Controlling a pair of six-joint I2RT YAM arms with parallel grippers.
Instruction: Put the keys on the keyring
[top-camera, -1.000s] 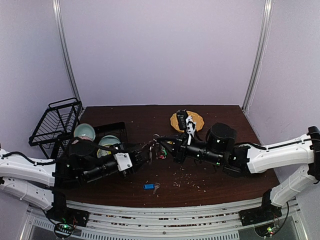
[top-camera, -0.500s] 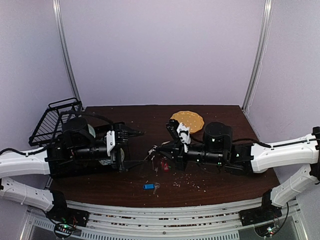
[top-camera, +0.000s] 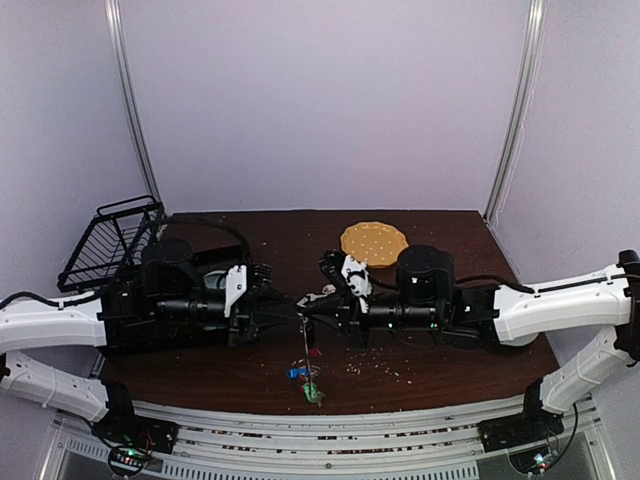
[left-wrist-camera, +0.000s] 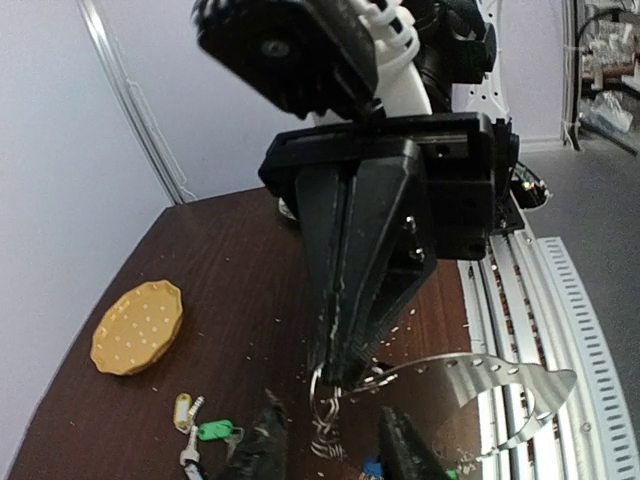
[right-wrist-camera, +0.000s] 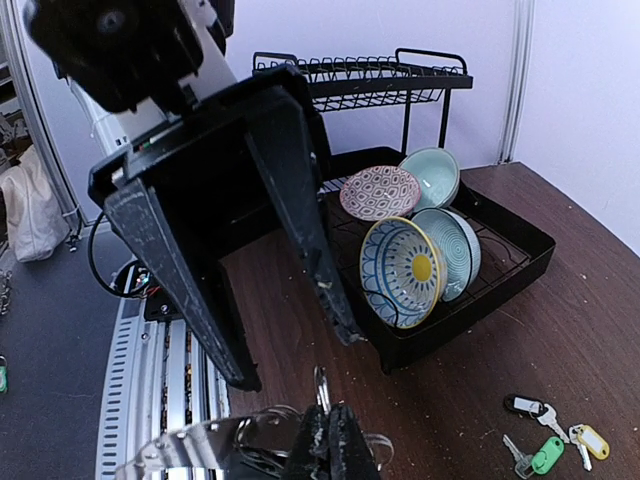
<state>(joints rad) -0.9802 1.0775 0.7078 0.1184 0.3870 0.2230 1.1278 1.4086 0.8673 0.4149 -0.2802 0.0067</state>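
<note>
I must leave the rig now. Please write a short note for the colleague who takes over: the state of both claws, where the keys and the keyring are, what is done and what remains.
Right claw: shut on the keyring, which hangs blurred beside it.
Left claw: open, one finger on each side of the right claw's tip, gripping nothing.
Loose on the table: green key, cream key, black key; blue key near the front edge.
Done: a red tag may hang on the ring; I cannot confirm.
Left: thread the loose keys.
</note>
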